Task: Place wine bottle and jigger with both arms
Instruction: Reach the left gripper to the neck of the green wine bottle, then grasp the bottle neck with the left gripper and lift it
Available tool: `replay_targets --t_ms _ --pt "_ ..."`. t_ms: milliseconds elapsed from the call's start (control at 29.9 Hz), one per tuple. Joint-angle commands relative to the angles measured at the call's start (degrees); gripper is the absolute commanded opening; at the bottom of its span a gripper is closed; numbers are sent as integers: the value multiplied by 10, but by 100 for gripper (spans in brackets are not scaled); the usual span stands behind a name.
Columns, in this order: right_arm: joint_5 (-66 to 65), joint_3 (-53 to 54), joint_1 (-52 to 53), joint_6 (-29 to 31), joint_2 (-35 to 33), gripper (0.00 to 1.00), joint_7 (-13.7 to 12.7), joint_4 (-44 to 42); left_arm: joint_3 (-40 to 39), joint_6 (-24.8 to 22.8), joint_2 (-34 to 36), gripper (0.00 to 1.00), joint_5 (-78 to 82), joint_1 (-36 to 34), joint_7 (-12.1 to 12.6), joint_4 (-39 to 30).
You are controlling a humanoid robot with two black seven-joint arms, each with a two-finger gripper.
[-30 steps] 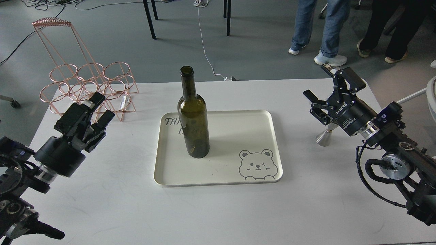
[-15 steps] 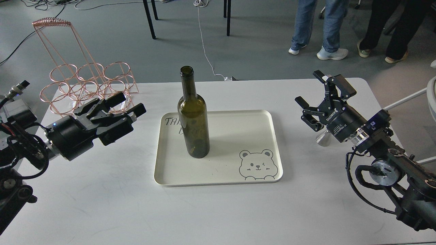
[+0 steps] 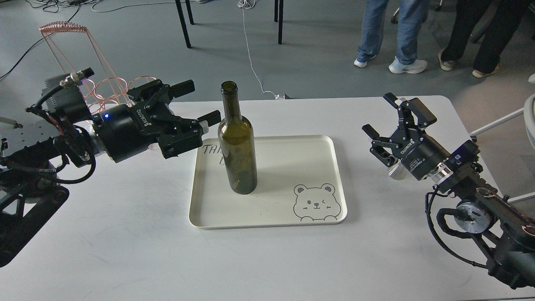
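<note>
Head view, left gripper [image 3: 200, 102] (spread, empty) just beside wine bottle [image 3: 237, 142] neck

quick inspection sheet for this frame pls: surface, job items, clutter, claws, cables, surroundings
Surface: white table, no spills seen.
Job's things: wine bottle upright on the cream bear tray; jigger on the table, mostly hidden behind the right claw.
Clutter: copper wire wine rack, far left.
Claws: left claw open, beside the bottle neck, not gripping; right claw open, empty.
Cables: white cord on the floor; black arm cable.
Surroundings: two people's legs; chair legs.
</note>
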Motion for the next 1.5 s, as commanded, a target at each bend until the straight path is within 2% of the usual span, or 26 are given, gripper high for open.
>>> replay_targets --t_ms 0,301,802,1036,1203,1371,1471 --pt "0 3 0 0 -3 99 1 0 33 1 -5 98 5 -26 0 7" --pt "0 10 0 0 -6 99 1 0 67 7 -59 98 42 -65 0 76" --pt "0 10 0 0 -9 99 1 0 72 36 -95 95 42 -89 0 122" --pt "0 11 -3 0 -9 99 2 0 96 36 -99 87 42 -98 0 126" --pt "0 10 -3 0 -9 99 2 0 96 36 -99 85 42 -97 0 126" --pt "0 10 -3 0 -9 99 2 0 96 35 -99 75 42 -99 0 127" --pt "0 11 -3 0 -9 99 2 0 96 36 -99 64 42 -99 0 130"
